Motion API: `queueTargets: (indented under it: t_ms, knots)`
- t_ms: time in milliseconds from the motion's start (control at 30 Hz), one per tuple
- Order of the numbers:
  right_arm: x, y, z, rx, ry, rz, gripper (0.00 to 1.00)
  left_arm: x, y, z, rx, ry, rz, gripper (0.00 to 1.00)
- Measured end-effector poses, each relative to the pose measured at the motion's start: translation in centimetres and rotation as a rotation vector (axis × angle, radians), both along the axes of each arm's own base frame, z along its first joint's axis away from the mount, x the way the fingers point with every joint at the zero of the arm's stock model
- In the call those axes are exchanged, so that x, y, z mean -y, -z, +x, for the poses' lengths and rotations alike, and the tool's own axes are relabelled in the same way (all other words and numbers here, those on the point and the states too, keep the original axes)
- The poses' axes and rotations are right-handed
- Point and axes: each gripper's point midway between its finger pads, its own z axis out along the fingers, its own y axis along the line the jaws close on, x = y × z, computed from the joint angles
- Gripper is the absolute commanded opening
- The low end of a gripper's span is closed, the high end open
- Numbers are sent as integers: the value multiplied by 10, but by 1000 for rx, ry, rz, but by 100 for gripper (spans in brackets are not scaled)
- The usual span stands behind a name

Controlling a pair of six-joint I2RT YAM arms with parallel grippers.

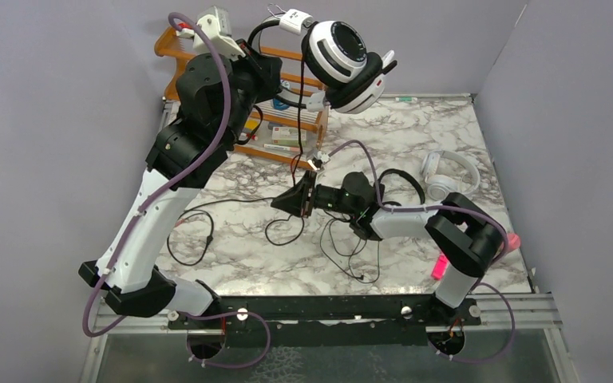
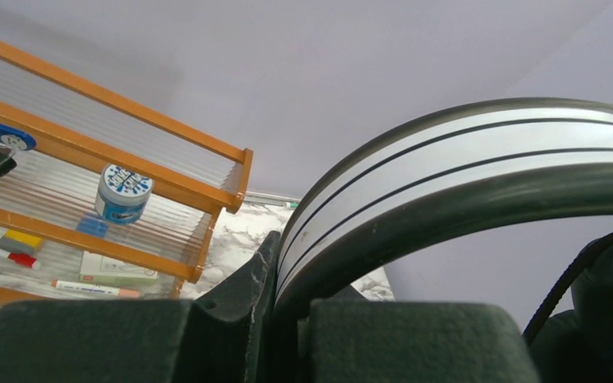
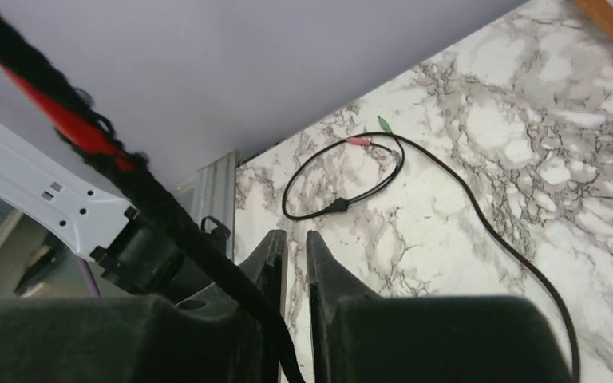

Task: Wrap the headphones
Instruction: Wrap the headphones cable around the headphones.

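White headphones with black pads (image 1: 343, 60): held in the air above the right end of the wooden rack (image 1: 165, 41).
Left fingers (image 2: 239, 311): clamped on the headband (image 2: 463, 152), which arcs across the right half of the wrist view, with part of a dark ear cup showing at the right edge.
Right fingers (image 3: 327, 271): low over the table (image 1: 487, 144) in front of the rack, nearly together. A blurred braided black-and-red cord (image 3: 152, 191) runs down to them; I cannot tell if it is pinched.
All-black headphones (image 1: 403, 179): right of the rack, partly hidden behind the right arm.
All-white headphones (image 1: 449, 171): farther right of the rack, flat on the table.
Loose black cord (image 3: 343, 203): looped on the table before the rack.
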Motion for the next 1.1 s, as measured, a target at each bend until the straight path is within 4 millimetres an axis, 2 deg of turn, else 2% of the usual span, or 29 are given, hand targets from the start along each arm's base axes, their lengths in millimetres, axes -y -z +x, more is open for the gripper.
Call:
queueTargets:
  t_ms: [67, 200, 367, 500, 633, 733, 900, 1100]
  knots:
    - [3, 4, 4, -15, 17, -1, 1, 0, -3, -3, 4, 11, -4, 0]
    - [16, 13, 8, -45, 41, -3, 0, -5, -5, -10, 11, 14, 5, 0]
    - [58, 37, -10, -96, 68, -57, 0, -13, -6, -14, 19, 4, 52, 0]
    - [80, 31, -22, -77, 74, -68, 0, -17, -9, -17, 30, 1, 82, 0]
    - [93, 26, -23, -47, 73, -94, 0, -19, -13, -20, 43, 0, 94, 0]
    - [96, 31, -30, -18, 19, -135, 0, -21, -12, -21, 41, 0, 110, 0]
    - [90, 39, -53, -3, -138, -180, 0, -24, -12, -18, 43, -23, 129, 0]
    - [76, 55, -74, 22, -235, -260, 0, -29, -15, 6, 55, -126, 208, 0]
